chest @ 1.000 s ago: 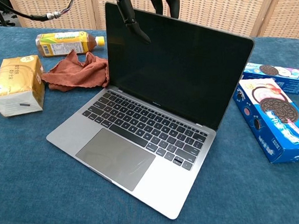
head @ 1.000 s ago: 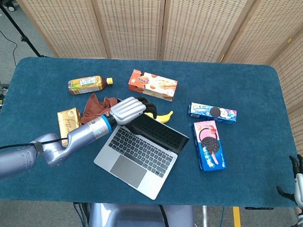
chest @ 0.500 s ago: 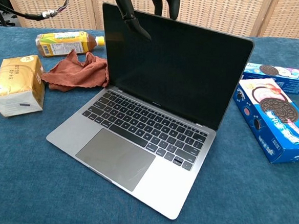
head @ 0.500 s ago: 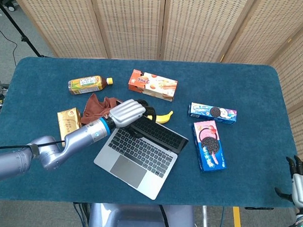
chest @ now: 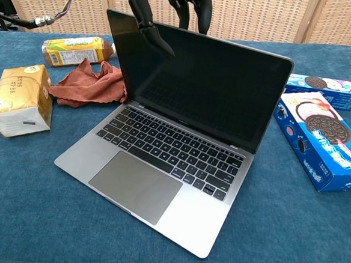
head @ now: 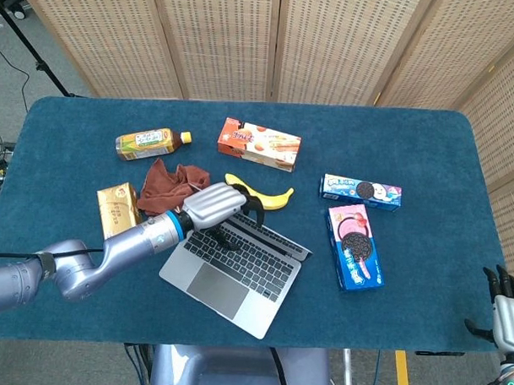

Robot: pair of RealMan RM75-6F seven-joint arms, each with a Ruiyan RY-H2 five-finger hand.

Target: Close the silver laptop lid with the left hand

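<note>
The silver laptop's dark-screened lid (chest: 196, 91) is tipping further forward than a second ago, the left hand (head: 213, 204) pressing fingers over its top edge mid-worktop, closure progressing but incomplete.

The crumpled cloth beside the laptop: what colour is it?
The cloth is reddish brown, clearest in the chest view.

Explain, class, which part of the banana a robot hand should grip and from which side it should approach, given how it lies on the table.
Grip the banana at its thick middle, coming straight down from above. It lies flat on the table, curved, with bare cloth on its far side. Its near side is crowded by the left robot hand and the laptop lid, so a low approach from the front looks blocked.
</note>
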